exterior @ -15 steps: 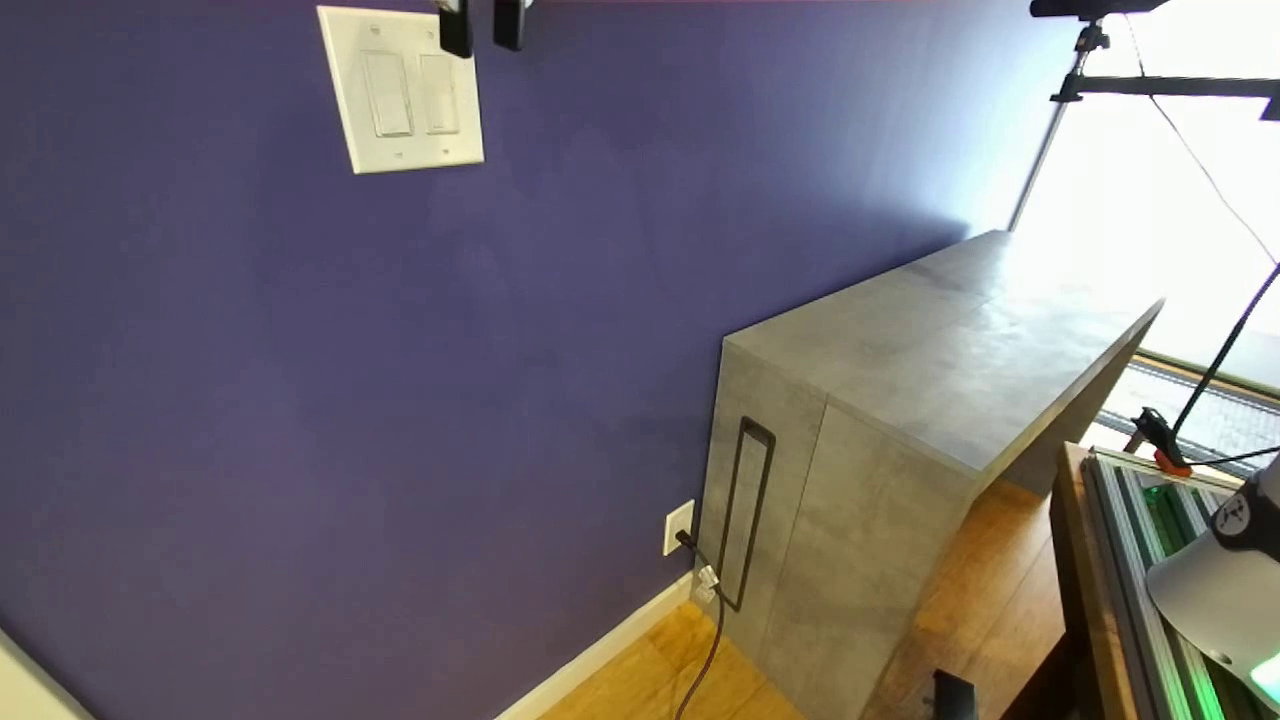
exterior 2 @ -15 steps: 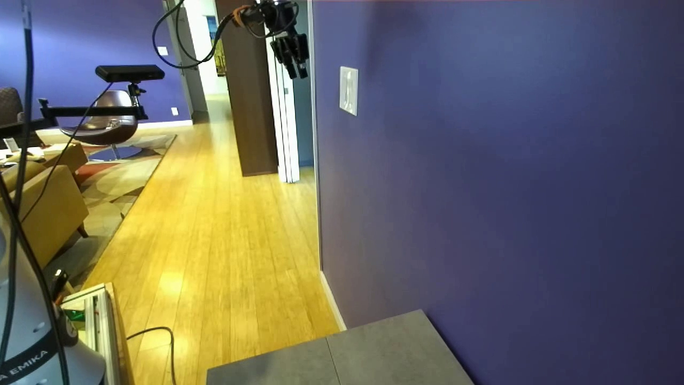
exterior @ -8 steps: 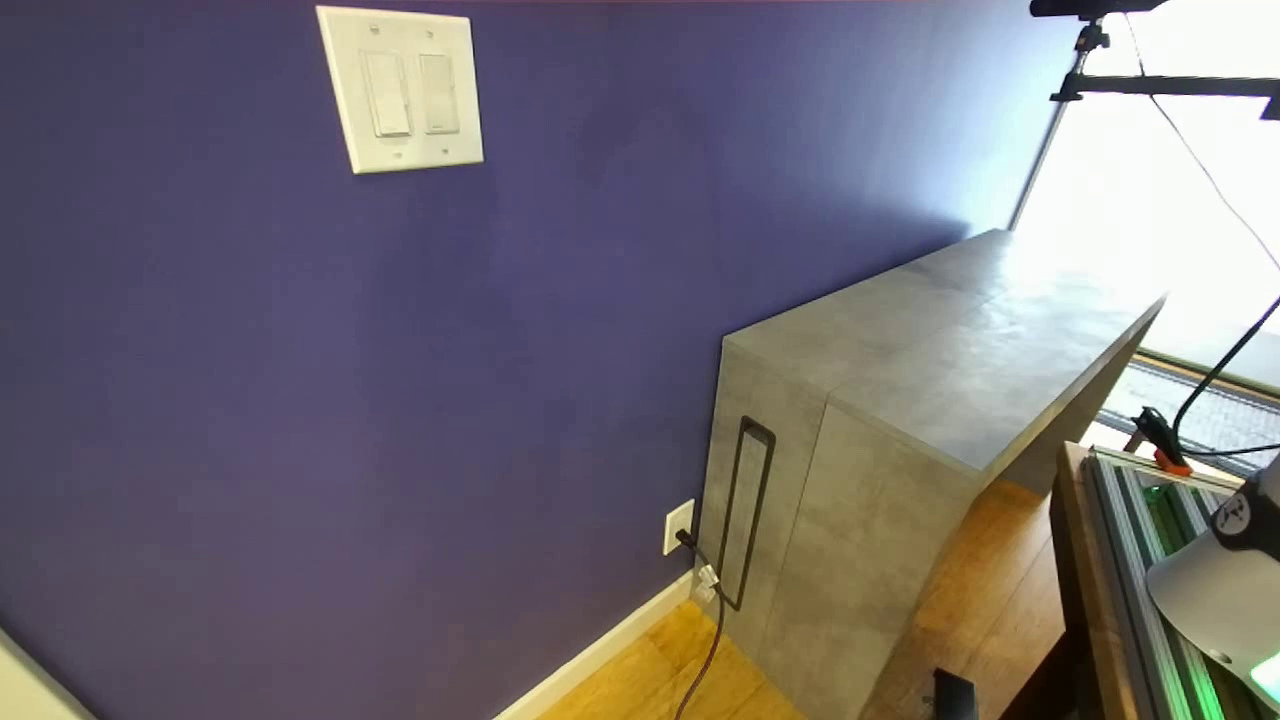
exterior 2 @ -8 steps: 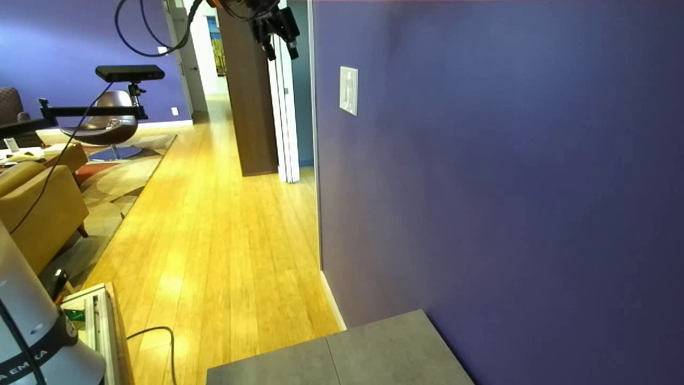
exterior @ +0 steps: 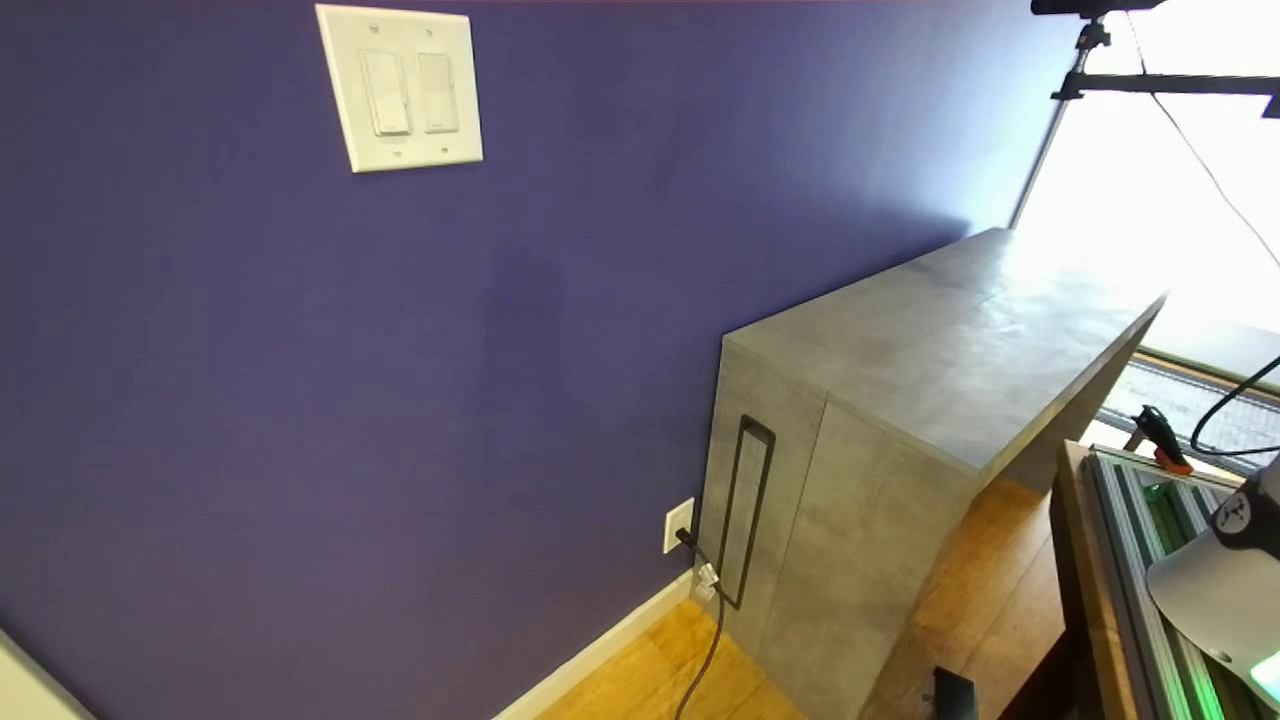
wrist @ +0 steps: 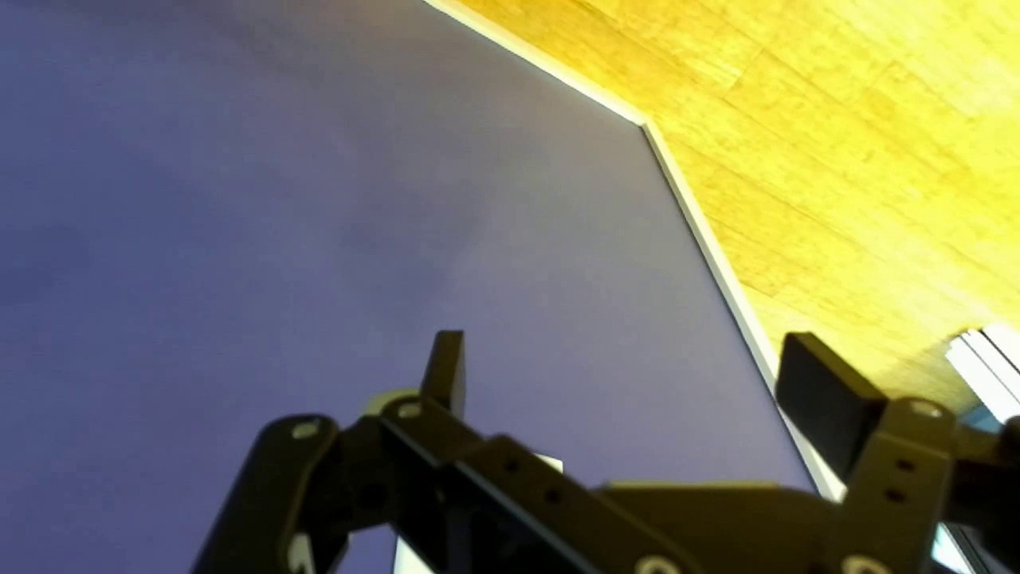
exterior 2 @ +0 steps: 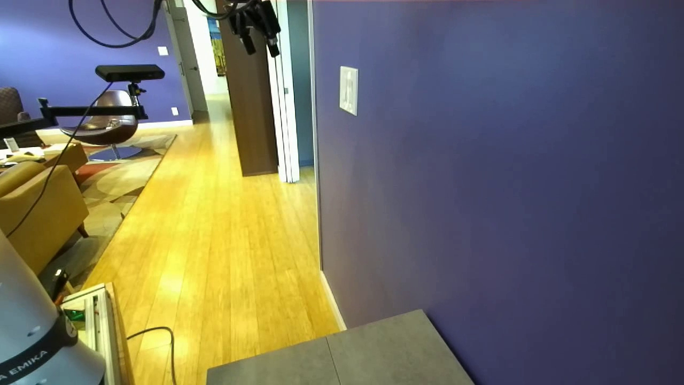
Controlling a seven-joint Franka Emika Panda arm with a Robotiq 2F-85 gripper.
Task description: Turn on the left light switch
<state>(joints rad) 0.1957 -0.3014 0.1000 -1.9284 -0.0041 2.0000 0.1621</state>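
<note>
The left light switch (exterior: 386, 92) is the left tall white paddle in a white wall plate (exterior: 415, 158) on the purple wall. Its twin paddle (exterior: 437, 92) is beside it on the right. Which way the left paddle is rocked is hard to tell. The plate also shows at a slant in an exterior view (exterior 2: 349, 91), and partly behind my gripper in the wrist view (wrist: 410, 562). My gripper (exterior 2: 262, 53) is up and away from the wall, apart from the plate. In the wrist view my gripper (wrist: 625, 347) is open with nothing between its fingers.
A grey cabinet desk (exterior: 900, 330) stands against the wall, its top also showing in an exterior view (exterior 2: 342, 355). A socket plate (exterior: 678, 525) with a cable is low on the wall. The robot base (exterior: 1215, 590) stands on a framed table. A camera (exterior 2: 130, 72) sits on a stand.
My gripper has moved away from the wall and the plate and upward, out of the view where it overlapped the plate's top right corner. Its fingers appear farther apart than one second ago.
</note>
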